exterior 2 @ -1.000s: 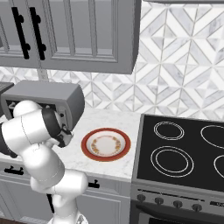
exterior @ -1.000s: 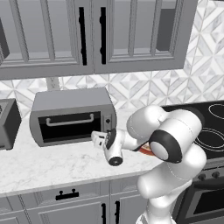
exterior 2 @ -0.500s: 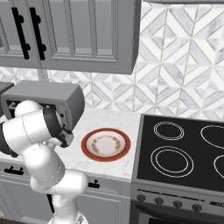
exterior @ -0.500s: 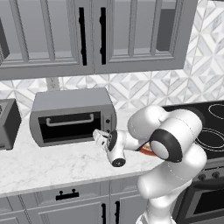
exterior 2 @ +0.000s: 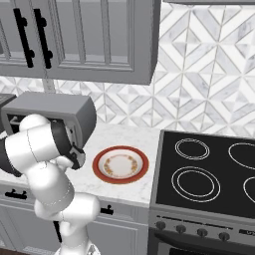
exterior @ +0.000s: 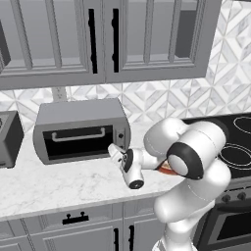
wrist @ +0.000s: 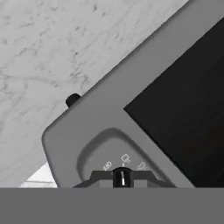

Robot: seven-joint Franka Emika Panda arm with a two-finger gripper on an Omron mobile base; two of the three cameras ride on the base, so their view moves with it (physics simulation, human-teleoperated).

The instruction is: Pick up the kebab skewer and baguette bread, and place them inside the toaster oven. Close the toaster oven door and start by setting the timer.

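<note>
The toaster oven [exterior: 81,130] sits on the marble surface [exterior: 63,184] against the tiled wall, and its black glass door [exterior: 78,143] stands upright and shut, so the loading part of the task looks done; the skewer and the baguette cannot be seen through the dark glass. The end effector [exterior: 113,149] is held just in front of the oven's right-hand knob panel, fingers apart with the timer knob between them, which suits the last step, setting the timer. In the hand view a small dark knob [wrist: 122,177] on that panel lies straight ahead, between the fingertips; whether they touch it cannot be told. Right of the oven a red-rimmed plate [exterior 2: 120,164] lies bare of food on the surface, and beyond it is the black stovetop [exterior 2: 209,172]. Grey cabinets [exterior: 103,39] hang above the oven, and drawers run below the surface
</note>
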